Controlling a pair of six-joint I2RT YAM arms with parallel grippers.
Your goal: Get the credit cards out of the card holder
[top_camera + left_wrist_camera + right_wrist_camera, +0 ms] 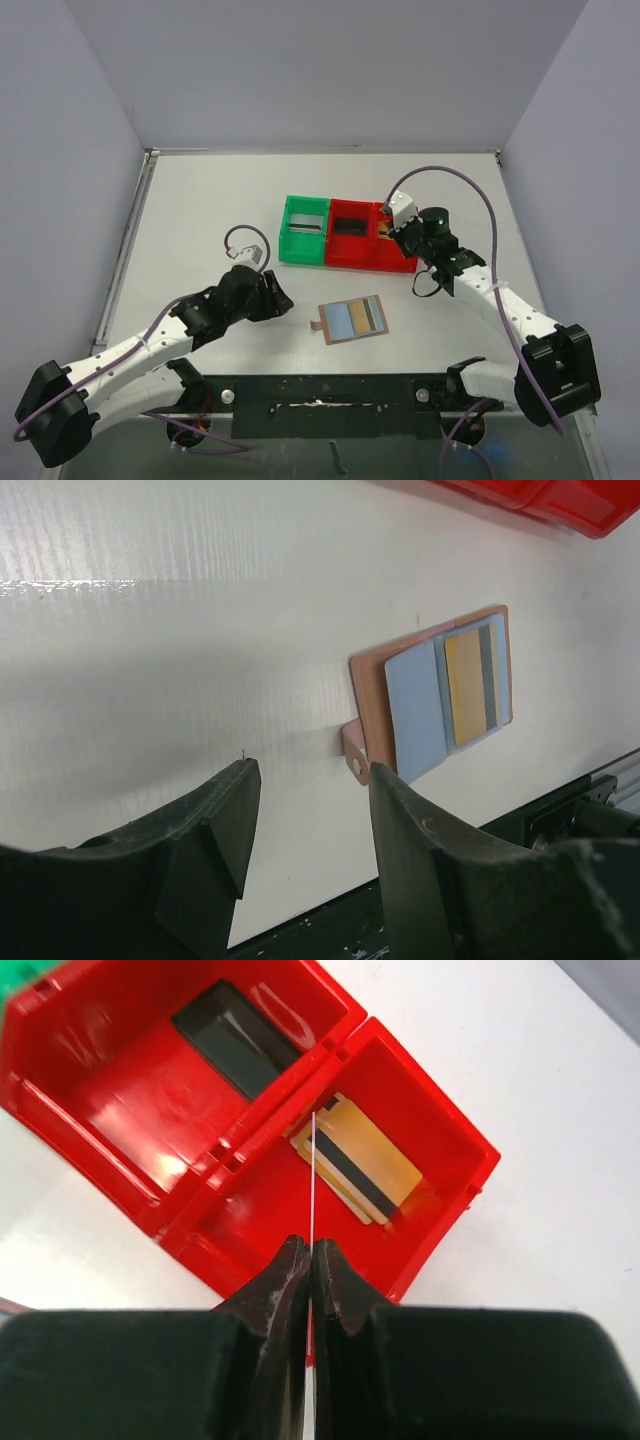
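The tan card holder (351,320) lies open, blue-lined, a gold card (466,683) tucked inside. Left pincer (310,780) gapes empty; right pincer (311,1250) pinches a thin card (313,1180) edge-on.

White arms (130,355), black joints (50,415), purple cables (432,168), perhaps green lights (440,214).

Gripper (310,1252) pinches card (313,1165) edge-on above red bin (262,1210).
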